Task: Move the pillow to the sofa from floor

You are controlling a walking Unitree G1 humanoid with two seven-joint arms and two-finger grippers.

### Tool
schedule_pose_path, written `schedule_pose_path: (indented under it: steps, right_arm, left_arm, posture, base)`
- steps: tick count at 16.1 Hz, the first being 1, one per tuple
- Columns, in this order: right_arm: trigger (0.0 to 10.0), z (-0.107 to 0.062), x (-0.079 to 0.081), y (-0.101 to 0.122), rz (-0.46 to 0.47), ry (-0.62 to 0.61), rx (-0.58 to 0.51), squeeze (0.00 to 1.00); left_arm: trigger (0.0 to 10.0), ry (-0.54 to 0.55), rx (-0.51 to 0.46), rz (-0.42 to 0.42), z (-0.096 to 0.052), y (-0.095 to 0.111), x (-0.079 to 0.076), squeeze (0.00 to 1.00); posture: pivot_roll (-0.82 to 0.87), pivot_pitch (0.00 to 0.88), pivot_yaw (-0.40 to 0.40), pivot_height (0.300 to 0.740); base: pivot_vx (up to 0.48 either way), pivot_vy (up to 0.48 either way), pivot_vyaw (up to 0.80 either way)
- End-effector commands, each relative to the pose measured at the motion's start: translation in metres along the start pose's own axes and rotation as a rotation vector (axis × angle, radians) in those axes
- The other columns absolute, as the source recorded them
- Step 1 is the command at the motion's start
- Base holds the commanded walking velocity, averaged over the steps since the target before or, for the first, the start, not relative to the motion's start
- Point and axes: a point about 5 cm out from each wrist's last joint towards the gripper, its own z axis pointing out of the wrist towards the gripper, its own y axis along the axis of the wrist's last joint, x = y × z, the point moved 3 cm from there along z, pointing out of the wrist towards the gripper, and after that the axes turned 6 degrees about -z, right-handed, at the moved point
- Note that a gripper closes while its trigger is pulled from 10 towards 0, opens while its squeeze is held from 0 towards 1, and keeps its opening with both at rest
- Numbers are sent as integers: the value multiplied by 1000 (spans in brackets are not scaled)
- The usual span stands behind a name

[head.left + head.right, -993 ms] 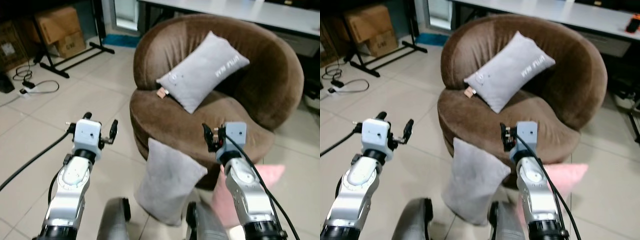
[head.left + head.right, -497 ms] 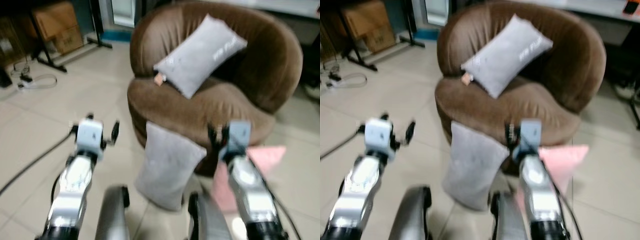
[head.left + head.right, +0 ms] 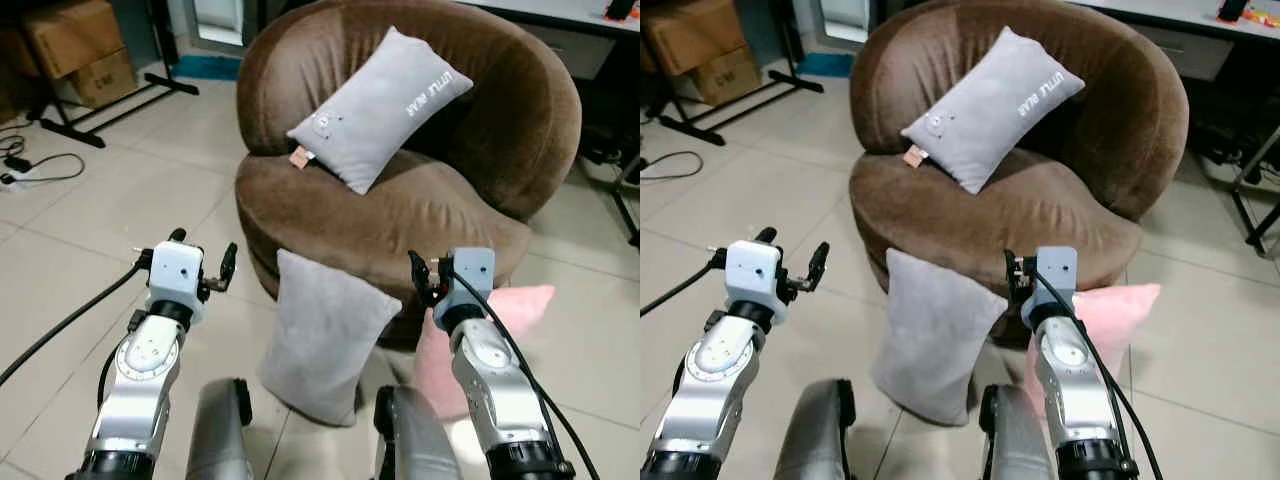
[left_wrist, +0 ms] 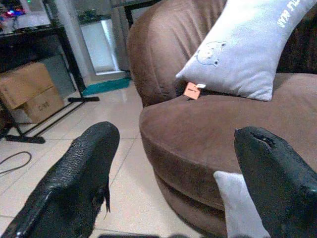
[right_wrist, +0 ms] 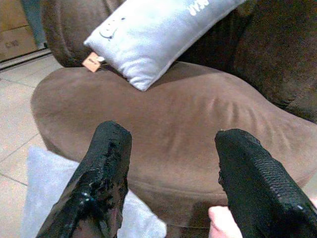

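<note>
Sofa [image 3: 440, 215], round brown velvet tub type, sits on the tiled floor [image 3: 110, 200] straight ahead of the robot. Grey pillow with lettering [image 3: 375, 105] lies tilted on its seat, leaning against the backrest, orange tag at its lower corner. Plain grey pillow [image 3: 322, 335] stands upright on the floor, leaning against the sofa's front base, between the two arms. Pink pillow [image 3: 520, 305] is on the floor just beside the sofa base, on the robot's right, partly behind the right arm. Cardboard boxes [image 3: 70, 45] and a black stand [image 3: 110, 95] are at far left, well apart from the sofa; a black cable [image 3: 35, 165] lies on the tiles near them. Left gripper [image 3: 200, 250] is raised over bare floor, left of the plain grey pillow, fingers [image 4: 79, 178] spread apart, holding nothing. Right gripper [image 3: 428, 275] hangs in front of the sofa's front edge, above the pink pillow, fingers [image 5: 106, 173] also spread apart, empty.
</note>
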Motion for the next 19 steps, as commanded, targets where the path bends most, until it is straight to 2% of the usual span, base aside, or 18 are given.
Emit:
schedule_pose_path:
  steps: [1, 3, 8, 12, 16, 19]
  right_arm:
    - [10000, 1, -5, 6, -5, -14, -23, 0]
    - [10000, 2, 0, 6, -66, 14, -18, 0]
    - [10000, 3, 1, 6, -57, 19, -20, 0]
    - [10000, 2, 2, 5, -51, 30, -17, 0]
    - [10000, 3, -2, 6, -20, 21, -22, 0]
    - [10000, 3, -7, 5, 6, 10, -24, 0]
  left_arm:
    - [10000, -12, -17, -5, 3, 5, -3, 231]
    - [10000, -14, -18, -6, 3, 5, -3, 227]
    - [10000, -15, -19, -7, 4, 5, -3, 231]
    - [10000, -17, -20, -3, 4, 6, -3, 220]
    - [10000, -9, -24, 20, 5, 6, -1, 192]
    - [10000, -13, -22, 20, 5, 6, -3, 196]
  posture:
    - [-2, 0, -51, 536]
    - [-2, 0, -51, 536]
    - [-1, 0, -51, 536]
    - [0, 0, -50, 536]
    - [0, 0, -48, 536]
    - [0, 0, -49, 506]
  base:
    - [304, 0, 0]
    - [306, 0, 0]
    - [307, 0, 800]
    - [292, 0, 0]
    - [0, 0, 0]
    - [0, 0, 0]
